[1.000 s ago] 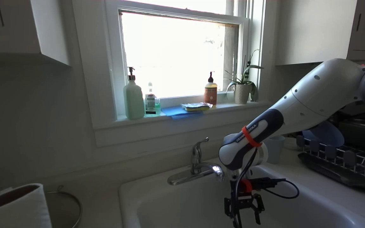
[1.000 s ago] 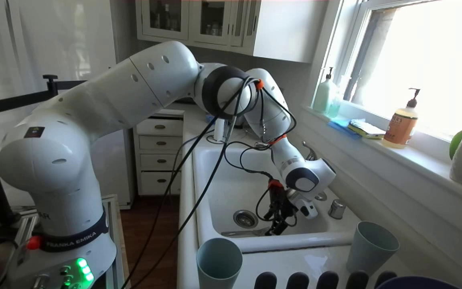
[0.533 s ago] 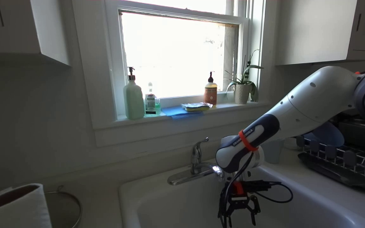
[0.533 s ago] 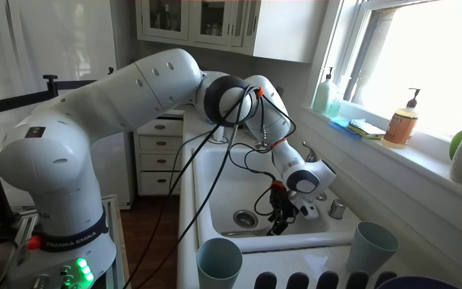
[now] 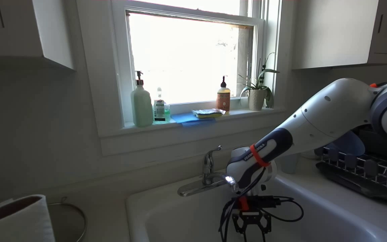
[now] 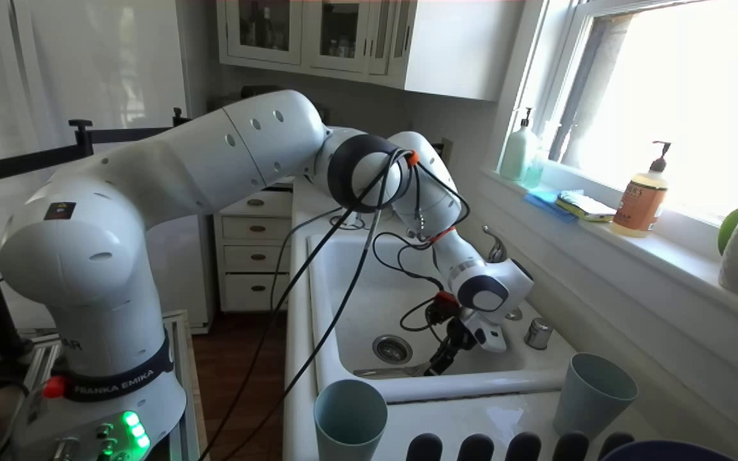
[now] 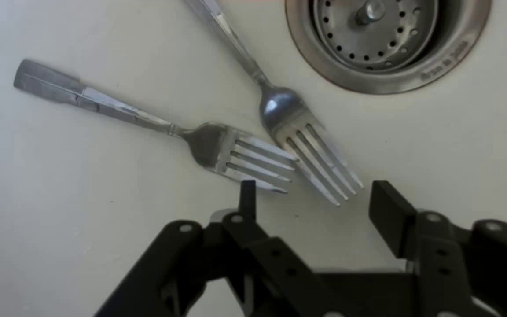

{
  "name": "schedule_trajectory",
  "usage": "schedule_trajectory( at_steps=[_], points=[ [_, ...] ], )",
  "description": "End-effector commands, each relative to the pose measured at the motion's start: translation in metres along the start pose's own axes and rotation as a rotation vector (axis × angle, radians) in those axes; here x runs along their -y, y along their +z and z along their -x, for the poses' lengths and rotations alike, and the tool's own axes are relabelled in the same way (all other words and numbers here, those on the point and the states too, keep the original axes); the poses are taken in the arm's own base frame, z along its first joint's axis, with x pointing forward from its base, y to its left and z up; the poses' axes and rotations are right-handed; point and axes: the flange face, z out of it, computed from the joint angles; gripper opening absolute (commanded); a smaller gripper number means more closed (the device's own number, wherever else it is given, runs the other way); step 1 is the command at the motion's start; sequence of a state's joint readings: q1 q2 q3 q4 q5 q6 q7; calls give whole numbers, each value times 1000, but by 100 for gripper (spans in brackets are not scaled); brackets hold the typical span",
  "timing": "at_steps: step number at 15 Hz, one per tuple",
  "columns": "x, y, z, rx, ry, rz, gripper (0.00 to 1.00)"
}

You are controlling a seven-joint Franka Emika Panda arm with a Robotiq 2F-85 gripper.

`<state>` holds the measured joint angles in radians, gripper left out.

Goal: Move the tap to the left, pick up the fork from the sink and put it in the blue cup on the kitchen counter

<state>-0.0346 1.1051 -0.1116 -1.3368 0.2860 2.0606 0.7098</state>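
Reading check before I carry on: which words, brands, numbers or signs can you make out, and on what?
"FRANKA EMIKA": collar
"FRAN... EMIKA": forearm, middle letters under the orange band
"AR": arm base
Too small or blurred: orange bottle, clear bottle, shoulder sticker, drain rim

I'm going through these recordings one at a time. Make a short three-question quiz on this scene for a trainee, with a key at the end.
1. Count: how many forks does the wrist view show lying in the sink?
2. True or false: the hand is open and holds no fork.
3. Fill in the blank: in an exterior view, two pale bluish ___ show beside the sink.

Key:
1. Two, both lying near the drain.
2. True; its jaws stand apart.
3. The missing word is cups.
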Motion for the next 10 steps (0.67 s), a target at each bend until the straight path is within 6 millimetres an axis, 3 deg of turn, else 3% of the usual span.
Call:
schedule_trajectory(
  at_steps=[1,6,8,10],
  points=[
    [6,0,-6,4,84,30,38],
    [6,-2,-10,22,159,52,4],
    [6,-3,-12,29,184,62,27],
    [7,-1,-13,36,211,75,41]
  ],
)
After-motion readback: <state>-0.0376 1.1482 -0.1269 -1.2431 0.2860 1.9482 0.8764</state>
